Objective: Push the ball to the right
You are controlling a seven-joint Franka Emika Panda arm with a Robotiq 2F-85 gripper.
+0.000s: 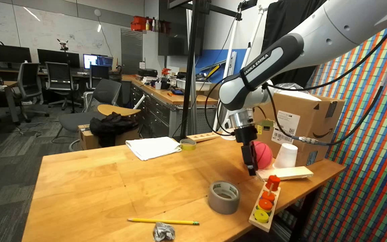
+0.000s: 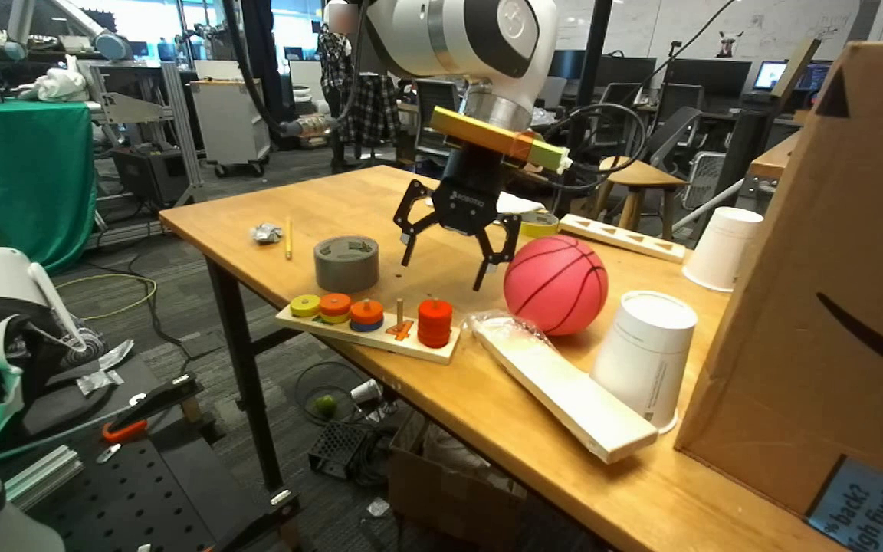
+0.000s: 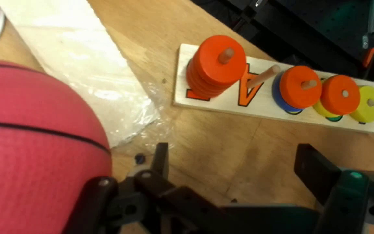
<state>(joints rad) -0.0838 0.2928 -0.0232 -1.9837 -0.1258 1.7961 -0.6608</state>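
The pinkish-red ball with dark seams stands on the wooden table in both exterior views point(image 1: 264, 155) point(image 2: 556, 285). In the wrist view the ball point(image 3: 37, 146) fills the left side, partly cut off by the frame. My gripper point(image 2: 442, 274) points down just beside the ball, its fingers spread wide with nothing between them. In the wrist view the gripper point(image 3: 234, 159) has its left finger next to the ball. I cannot tell whether it touches. In an exterior view the gripper point(image 1: 252, 169) hides the ball's near left edge.
A plastic-wrapped wooden block point(image 2: 564, 387), a white cup point(image 2: 645, 360) and a large cardboard box point(image 2: 809, 291) stand close beyond the ball. A peg toy with rings point(image 1: 264, 208) and a grey tape roll point(image 1: 223, 198) lie near the gripper. A white cloth point(image 1: 153, 148) lies further off.
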